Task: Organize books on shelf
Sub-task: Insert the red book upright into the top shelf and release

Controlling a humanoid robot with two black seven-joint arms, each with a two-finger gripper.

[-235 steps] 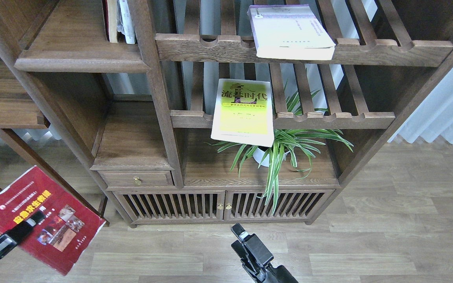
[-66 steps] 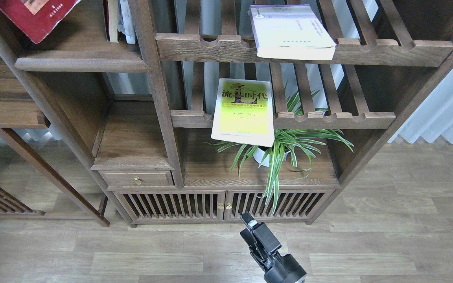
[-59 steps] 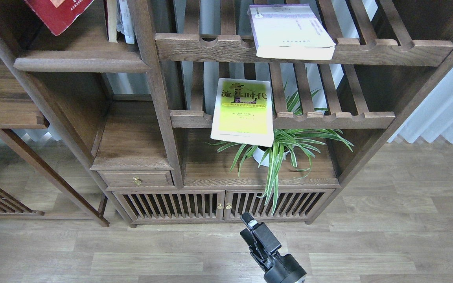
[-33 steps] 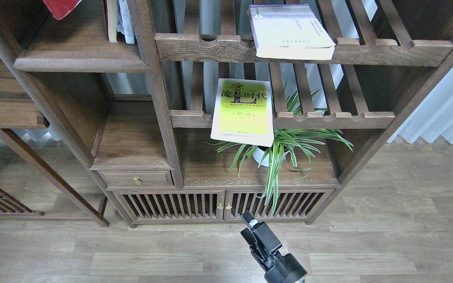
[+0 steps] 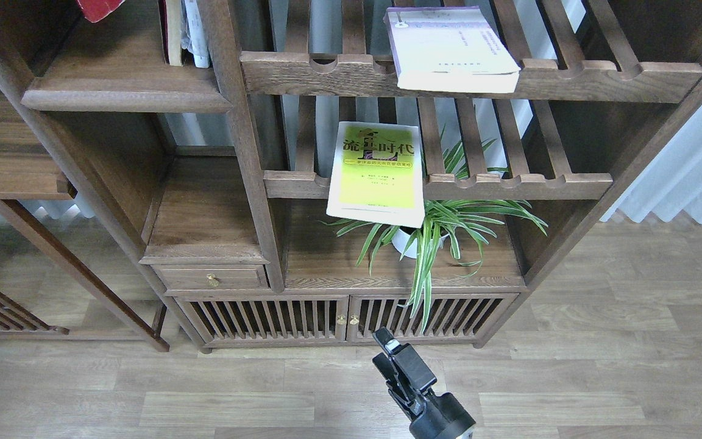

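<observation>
- The red book [image 5: 96, 7] shows only as a corner at the top edge, above the shelf [image 5: 125, 91], left of the upright books [image 5: 183, 30] standing there.
- The left gripper is out of view, so I cannot tell whether it has the red book or how its fingers stand.
- The step in hand looks like standing the red book on the shelf beside the upright books.
- The right gripper [image 5: 395, 360] hangs low over the floor, well below the shelf; its fingers look close together with nothing between them.
- The yellow book [image 5: 376, 174] lies flat on the lower rack [image 5: 521, 183], right of and below the shelf, its near end overhanging the rail above the plant [image 5: 442, 228].
- The white book [image 5: 448, 49] lies flat on the upper rack [image 5: 601, 79], right of the shelf, also overhanging.
- Next, I judge, the red book must be set upright and released without toppling its neighbours; then the yellow book needs lifting clear of the leaves.
</observation>
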